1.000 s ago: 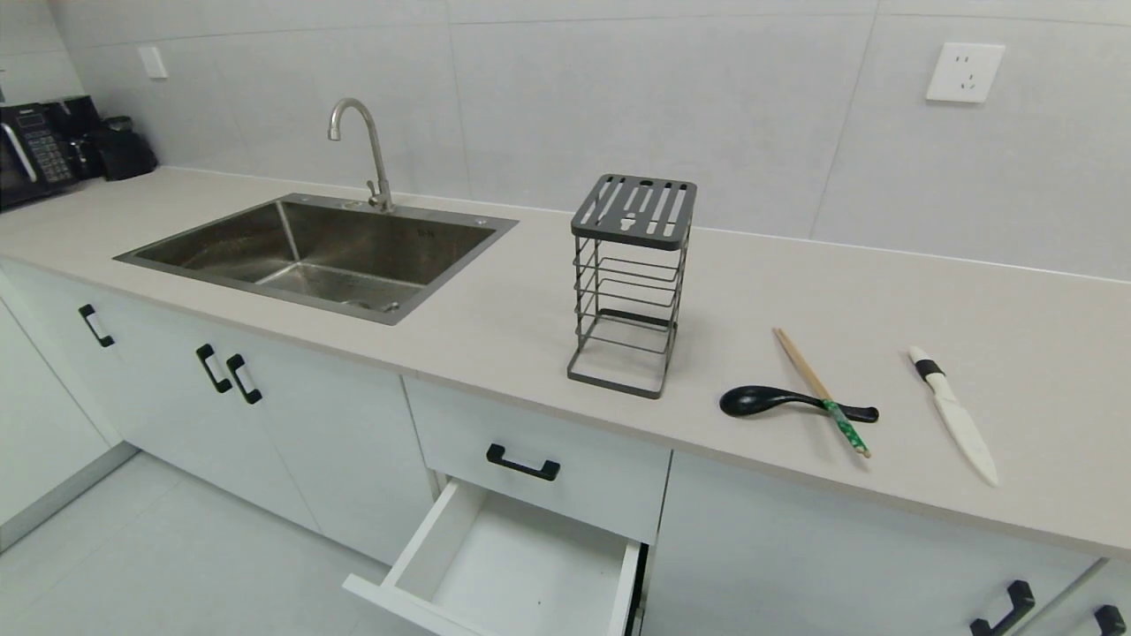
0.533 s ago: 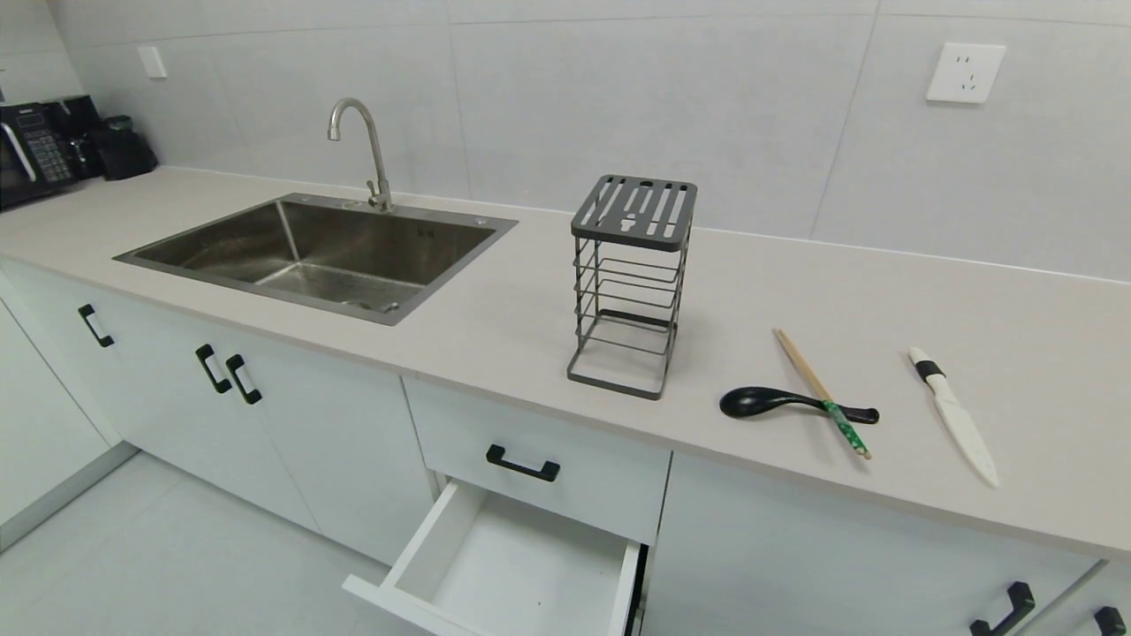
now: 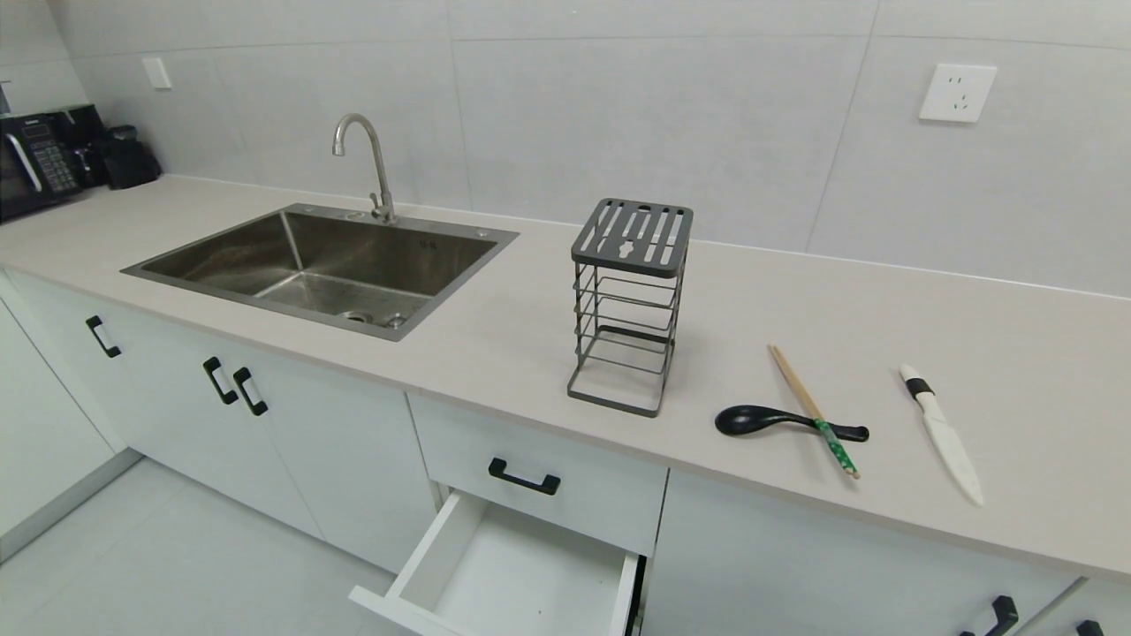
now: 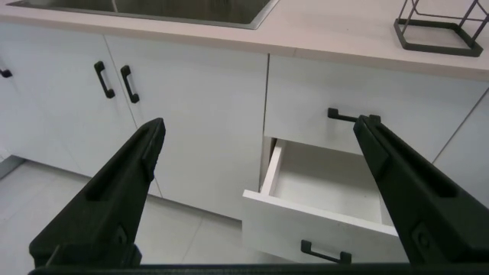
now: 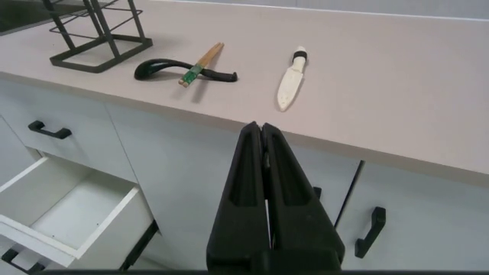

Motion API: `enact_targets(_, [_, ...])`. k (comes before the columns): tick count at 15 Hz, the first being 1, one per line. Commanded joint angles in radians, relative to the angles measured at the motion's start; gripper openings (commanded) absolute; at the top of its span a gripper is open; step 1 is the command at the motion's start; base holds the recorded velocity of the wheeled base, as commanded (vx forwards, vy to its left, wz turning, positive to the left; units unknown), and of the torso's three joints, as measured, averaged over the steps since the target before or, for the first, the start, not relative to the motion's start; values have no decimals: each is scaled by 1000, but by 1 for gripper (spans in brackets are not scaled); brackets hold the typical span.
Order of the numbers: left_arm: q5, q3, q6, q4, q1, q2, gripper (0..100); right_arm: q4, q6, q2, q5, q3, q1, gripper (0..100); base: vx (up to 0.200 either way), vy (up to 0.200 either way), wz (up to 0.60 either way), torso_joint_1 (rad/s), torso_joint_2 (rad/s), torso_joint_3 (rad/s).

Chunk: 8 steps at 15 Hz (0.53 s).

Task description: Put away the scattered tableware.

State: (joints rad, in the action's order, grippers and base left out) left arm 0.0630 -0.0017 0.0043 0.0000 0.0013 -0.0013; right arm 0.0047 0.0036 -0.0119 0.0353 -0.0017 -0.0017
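On the beige countertop (image 3: 495,344) a black spoon (image 3: 778,420) lies near the front edge, with a pair of wooden chopsticks (image 3: 808,408) crossing its handle. A white knife (image 3: 941,433) lies to their right. Left of them stands a dark wire rack (image 3: 629,305) with a slotted top. My left gripper (image 4: 260,126) is open in front of the cabinets, below counter height, with nothing between its fingers. My right gripper (image 5: 261,130) is shut and empty, in front of the counter edge, near the spoon (image 5: 157,70), chopsticks (image 5: 202,63) and knife (image 5: 293,79).
A white drawer (image 3: 521,574) under the counter stands pulled open; it shows as drawer (image 4: 328,191) and drawer (image 5: 69,206). A steel sink (image 3: 327,265) with a tap (image 3: 367,159) is set in the counter at left. A black appliance (image 3: 35,159) stands far left.
The whole head view has shifted, so the camera has moved. The tableware, rack and drawer keep their places.
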Motion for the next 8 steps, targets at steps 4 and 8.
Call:
enact_targets(4, [0, 0, 0, 2, 0, 1, 100, 0, 4, 0, 1, 0, 0, 100, 0, 0, 0, 0, 0, 0])
enact_targets(8, [0, 0, 0, 2, -1, 1, 100, -252, -51, -51, 43, -113, -18, 100, 0, 0, 0, 0, 0, 0])
